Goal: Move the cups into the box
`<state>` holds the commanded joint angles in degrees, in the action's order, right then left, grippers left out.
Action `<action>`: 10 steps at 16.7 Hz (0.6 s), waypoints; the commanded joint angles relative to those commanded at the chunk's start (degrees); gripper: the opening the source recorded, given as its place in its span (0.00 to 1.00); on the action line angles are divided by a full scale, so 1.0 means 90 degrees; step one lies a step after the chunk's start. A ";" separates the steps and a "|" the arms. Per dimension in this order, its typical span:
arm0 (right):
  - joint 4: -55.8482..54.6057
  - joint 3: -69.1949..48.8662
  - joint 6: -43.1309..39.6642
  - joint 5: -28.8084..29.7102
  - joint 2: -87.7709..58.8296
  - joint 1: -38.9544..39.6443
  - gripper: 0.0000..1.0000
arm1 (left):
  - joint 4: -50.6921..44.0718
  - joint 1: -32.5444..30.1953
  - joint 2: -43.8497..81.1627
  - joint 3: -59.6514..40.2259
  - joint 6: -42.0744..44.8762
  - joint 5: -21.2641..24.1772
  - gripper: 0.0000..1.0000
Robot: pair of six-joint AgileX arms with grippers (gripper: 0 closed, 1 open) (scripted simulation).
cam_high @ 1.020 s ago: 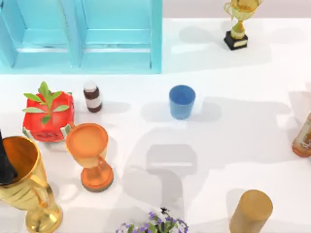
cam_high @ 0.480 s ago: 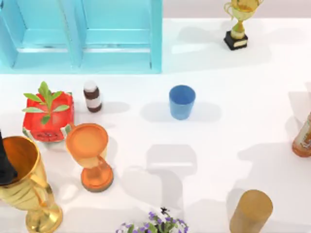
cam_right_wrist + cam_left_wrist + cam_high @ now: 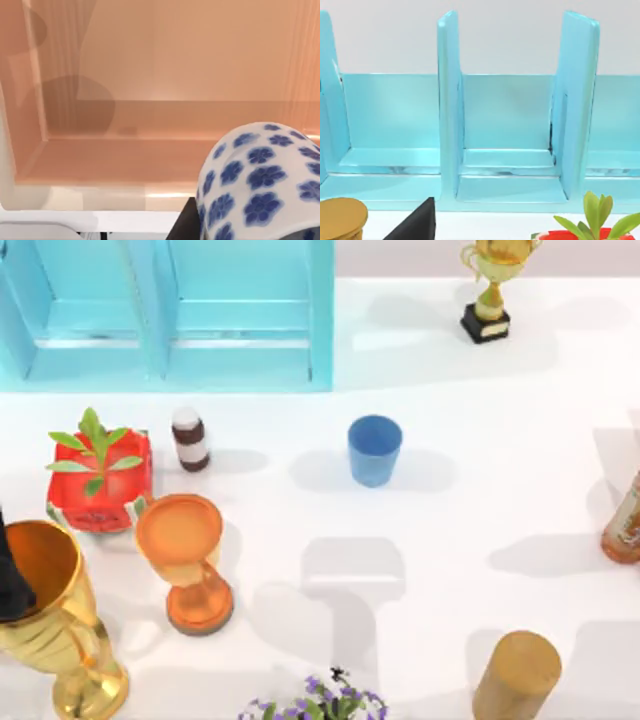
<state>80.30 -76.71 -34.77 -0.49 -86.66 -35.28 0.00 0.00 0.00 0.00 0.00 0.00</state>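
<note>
The plain blue cup stands upright near the middle of the table, with no gripper near it. Close in the right wrist view hangs the white cup with dark-blue flowers, with my right gripper shut on it. One dark finger shows beside it. Behind that cup lies the open peach-coloured box, and its inner floor and walls are bare. My left arm stays parked at the table's left edge, beside the gold goblet.
A light-blue shelf unit fills the back left. A red planter, brown bottle, orange goblet and gold goblet crowd the left. A trophy, tan cylinder and orange bottle stand at the right.
The arm's shadow on the table has slid away to the right and shrunk. The blue cup and the other objects have not moved.
</note>
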 joint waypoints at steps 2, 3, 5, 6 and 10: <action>-0.0008 -0.0002 0.0017 0.0008 -0.0027 0.0029 0.00 | 0.0000 0.0000 0.0000 0.0000 0.0000 0.0000 1.00; -0.0086 0.0074 0.0017 0.0021 -0.0025 0.0030 0.00 | 0.0000 0.0000 0.0000 0.0000 0.0000 0.0000 1.00; -0.0393 0.0366 0.0018 0.0020 -0.0036 0.0028 0.00 | 0.0000 0.0000 0.0000 0.0000 0.0000 0.0000 1.00; -0.0523 0.0485 0.0021 0.0019 -0.0042 0.0029 0.00 | 0.0000 0.0000 0.0000 0.0000 0.0000 0.0000 1.00; -0.1020 0.0962 0.0031 -0.0010 -0.0064 0.0032 0.00 | 0.0000 0.0000 0.0000 0.0000 0.0000 0.0000 1.00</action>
<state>71.11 -68.05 -34.48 -0.58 -87.24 -34.99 0.00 0.00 0.00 0.00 0.00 0.00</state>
